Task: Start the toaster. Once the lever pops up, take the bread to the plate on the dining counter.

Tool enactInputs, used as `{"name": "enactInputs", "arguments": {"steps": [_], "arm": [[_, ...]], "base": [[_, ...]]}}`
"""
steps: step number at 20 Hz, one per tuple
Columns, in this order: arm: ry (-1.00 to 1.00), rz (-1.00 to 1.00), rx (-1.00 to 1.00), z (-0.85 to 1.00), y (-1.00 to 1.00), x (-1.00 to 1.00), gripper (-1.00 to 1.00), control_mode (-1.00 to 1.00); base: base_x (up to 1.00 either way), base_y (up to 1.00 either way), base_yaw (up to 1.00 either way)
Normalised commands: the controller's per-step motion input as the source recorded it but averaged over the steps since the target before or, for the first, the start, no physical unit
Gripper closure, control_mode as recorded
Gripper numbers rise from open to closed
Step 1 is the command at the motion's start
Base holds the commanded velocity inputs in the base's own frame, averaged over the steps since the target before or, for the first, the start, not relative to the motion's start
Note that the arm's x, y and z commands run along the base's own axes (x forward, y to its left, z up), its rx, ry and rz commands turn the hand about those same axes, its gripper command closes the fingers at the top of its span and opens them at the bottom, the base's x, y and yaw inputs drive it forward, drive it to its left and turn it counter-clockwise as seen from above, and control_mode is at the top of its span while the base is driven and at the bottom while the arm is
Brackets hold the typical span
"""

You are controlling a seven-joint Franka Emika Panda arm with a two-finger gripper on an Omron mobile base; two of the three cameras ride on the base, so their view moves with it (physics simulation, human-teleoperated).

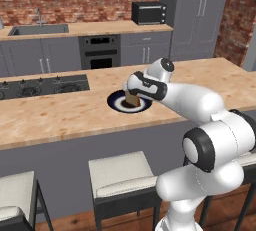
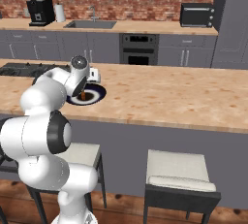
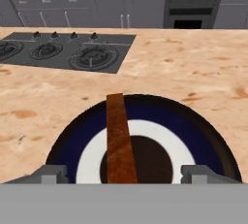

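Jaws wide astride crusty square bread (image 3: 118, 140)

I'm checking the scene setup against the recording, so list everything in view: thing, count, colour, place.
bread: one, brown slice, edge-on over the plate between the fingertips
plate: one, navy rim, white ring, dark brown centre, on the dining counter
dining counter: one, light wood top, grey base
cooktop: one, dark, set in the dining counter
stools: at least three, cream seats, in front of the dining counter
oven: one, dark, back wall
microwave: one, black, back counter
sink: one, grey, back counter
coffee machine: one, black, back counter
gripper: one, fingertips spread, above the plate
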Motion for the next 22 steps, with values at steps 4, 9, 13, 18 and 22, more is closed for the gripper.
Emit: {"name": "enactInputs", "arguments": {"steps": [4,9,13,18,22], "arm": [[0.0,0.0,0.0,0.0,0.0,0.0,-1.0,-1.0],[0.0,0.0,0.0,0.12,0.0,0.0,-1.0,-1.0],[0.0,0.0,0.0,0.31,0.0,0.0,-1.0,-1.0],[0.03,0.0,0.0,0.38,0.0,0.0,-1.0,-1.0],[0.06,0.0,0.0,0.42,0.0,-0.01,-1.0,-1.0]], "base": [[0.0,0.0,0.0],[0.0,0.0,0.0],[0.0,0.0,0.0],[0.0,0.0,0.0],[0.0,0.0,0.0]]}}
